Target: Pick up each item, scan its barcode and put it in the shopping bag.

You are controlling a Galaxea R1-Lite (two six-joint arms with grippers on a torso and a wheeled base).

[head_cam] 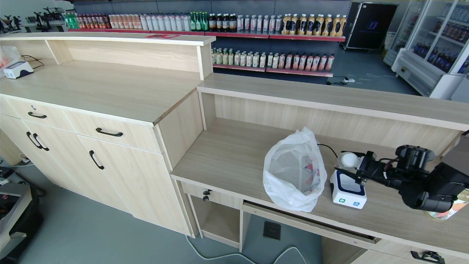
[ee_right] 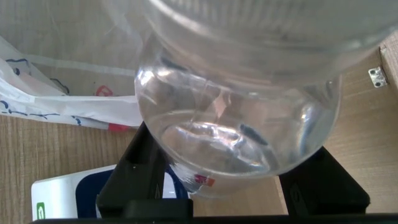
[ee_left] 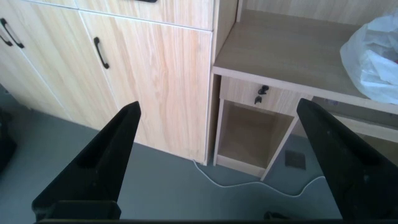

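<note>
At the lower wooden checkout counter (head_cam: 234,154), on the right of the scene, the right gripper (head_cam: 361,167) holds a clear plastic bottle (ee_right: 236,124) just above a white box-shaped barcode scanner with a dark screen (head_cam: 348,190). Its black fingers (ee_right: 134,180) pinch the bottle from either side. The bottle is held roughly upright, with its pale round end facing up.

Just left of the scanner stands a white translucent plastic shopping bag with red and blue print (head_cam: 295,172), its mouth open upward. Bag and scanner sit close together near the counter's front edge. A black cable (head_cam: 328,147) runs from behind the scanner past the bag's far side.

At the far right, a colourful packaged item (head_cam: 445,213) rests on the counter, largely hidden beneath the right arm.

Over the grey floor (ee_left: 161,180), near the pale wood cabinet doors with black handles (ee_left: 155,68), the left gripper (ee_left: 219,106) hangs with its two black fingers (ee_left: 99,168) spread wide and nothing between them.

On the taller counter to the left sits a second small white device (head_cam: 18,69). Red-edged shelves of bottled drinks (head_cam: 256,25) line the far wall.
</note>
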